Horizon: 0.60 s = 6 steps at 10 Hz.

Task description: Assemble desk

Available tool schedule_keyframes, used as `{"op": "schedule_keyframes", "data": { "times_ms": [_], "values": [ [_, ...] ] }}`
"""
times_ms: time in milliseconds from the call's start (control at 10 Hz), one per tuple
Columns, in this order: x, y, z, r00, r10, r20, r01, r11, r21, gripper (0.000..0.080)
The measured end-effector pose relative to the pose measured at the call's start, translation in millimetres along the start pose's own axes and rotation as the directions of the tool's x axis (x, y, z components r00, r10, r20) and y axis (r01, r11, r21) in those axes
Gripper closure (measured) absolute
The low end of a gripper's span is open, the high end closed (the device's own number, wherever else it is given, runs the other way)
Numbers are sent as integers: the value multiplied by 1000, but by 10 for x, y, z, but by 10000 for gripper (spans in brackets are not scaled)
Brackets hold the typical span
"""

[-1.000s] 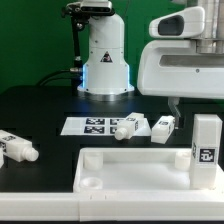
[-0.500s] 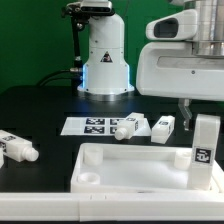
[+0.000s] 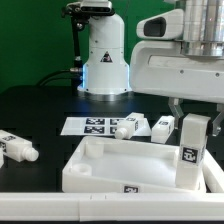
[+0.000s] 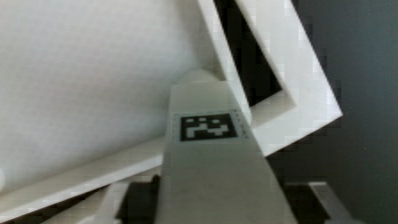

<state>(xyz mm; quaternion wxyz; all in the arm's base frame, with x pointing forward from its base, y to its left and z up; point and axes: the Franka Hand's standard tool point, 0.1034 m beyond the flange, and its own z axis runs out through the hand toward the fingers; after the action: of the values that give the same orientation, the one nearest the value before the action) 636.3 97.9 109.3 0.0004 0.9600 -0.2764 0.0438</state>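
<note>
We see the gripper (image 3: 193, 118) clamped on a white plastic post leg (image 3: 192, 150) — upright, tagged — at the exterior frame's lower right, standing in the white rimmed rectangular desk panel (image 3: 100, 182) across the lower centre.

The white rimmed desk panel (image 3: 125, 160) lies askew on the bench, with a round socket (image 3: 85, 172) in its corner at the exterior view's left. A tagged upright leg (image 3: 192, 150) stands in its right corner. Two loose legs (image 3: 16, 148) (image 3: 126, 127) (image 3: 164, 125) lie behind it, and another to its left.
</note>
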Motion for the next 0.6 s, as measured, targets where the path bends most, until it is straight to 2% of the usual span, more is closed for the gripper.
{"op": "schedule_keyframes", "data": {
  "times_ms": [300, 400, 500, 600],
  "values": [
    [36, 11, -45, 999, -49, -3, 49, 999, 7, 508],
    [116, 27, -267, 996, -91, -18, 91, 995, 37, 508],
    [124, 15, -427, 996, -89, -25, 90, 995, 50, 295],
    [127, -5, -477, 996, -90, -28, 92, 994, 55, 295]
  ]
}}
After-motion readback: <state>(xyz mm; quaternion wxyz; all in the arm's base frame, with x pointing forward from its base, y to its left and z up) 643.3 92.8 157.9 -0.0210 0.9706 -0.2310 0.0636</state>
